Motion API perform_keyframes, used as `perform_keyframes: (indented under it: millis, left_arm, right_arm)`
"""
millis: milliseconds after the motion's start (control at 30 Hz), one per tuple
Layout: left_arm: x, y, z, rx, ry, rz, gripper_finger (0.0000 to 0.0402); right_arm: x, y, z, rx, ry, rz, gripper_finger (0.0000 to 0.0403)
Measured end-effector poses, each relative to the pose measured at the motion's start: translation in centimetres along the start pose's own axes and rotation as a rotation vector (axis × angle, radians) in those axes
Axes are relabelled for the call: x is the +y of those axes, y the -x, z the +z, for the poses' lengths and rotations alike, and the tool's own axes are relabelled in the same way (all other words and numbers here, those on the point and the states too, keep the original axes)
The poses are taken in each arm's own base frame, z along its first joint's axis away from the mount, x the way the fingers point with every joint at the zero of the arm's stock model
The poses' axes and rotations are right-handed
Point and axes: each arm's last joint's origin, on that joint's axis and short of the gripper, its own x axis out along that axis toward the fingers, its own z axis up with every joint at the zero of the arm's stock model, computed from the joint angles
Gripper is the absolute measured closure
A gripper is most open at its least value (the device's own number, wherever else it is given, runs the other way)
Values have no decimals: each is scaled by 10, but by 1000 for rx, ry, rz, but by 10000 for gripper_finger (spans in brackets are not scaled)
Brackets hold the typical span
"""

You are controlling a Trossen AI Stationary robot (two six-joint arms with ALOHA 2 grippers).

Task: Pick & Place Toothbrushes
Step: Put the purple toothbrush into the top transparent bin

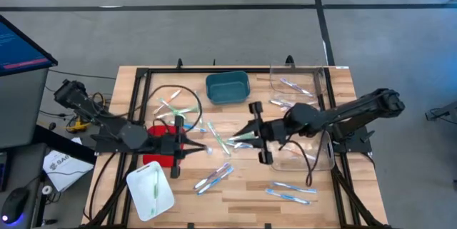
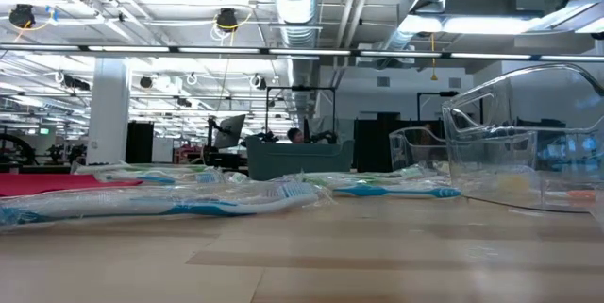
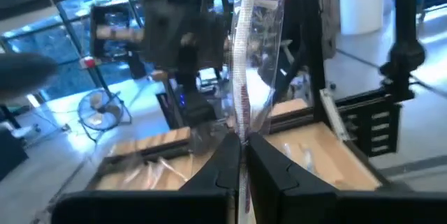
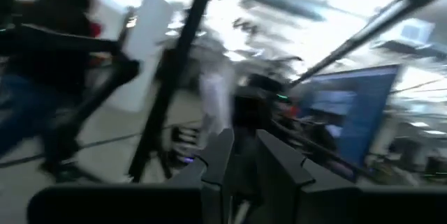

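little text can be read; print on a white packet beside the table reads 'SAG…'.

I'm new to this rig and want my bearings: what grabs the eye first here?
The two grippers meet mid-table: the left gripper is shut on a wrapped toothbrush, with the right gripper facing it. Loose toothbrushes lie scattered over the wooden table, between a teal bin and clear containers.
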Motion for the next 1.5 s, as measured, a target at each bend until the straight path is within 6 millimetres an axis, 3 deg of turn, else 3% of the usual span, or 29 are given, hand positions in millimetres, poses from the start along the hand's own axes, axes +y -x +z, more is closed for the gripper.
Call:
perform_keyframes:
  millis: [167,333,433,700,867,1100,1500]
  left_arm:
    - [12,8,7,-77,-1,-40,396]
    - [10,10,0,-76,-35,-78,396]
    - [11,10,1,-82,-42,-74,396]
    - [10,10,-2,-76,-32,-81,396]
    - [14,5,-4,-69,-32,-49,396]
    - [7,-19,-22,-125,-99,2,396]
    - [11,-21,-22,-126,-94,39,396]
  right_arm:
    - [2,-24,-9,193,-12,38,322]
    - [3,-44,-12,185,18,-35,260]
    - [5,-50,-21,208,20,-28,217]
    - [7,-54,-18,188,26,-32,128]
    - [6,-57,-18,148,13,-44,118]
    - [7,-59,-22,140,19,-46,117]
    - [6,-58,-24,149,11,-47,117]
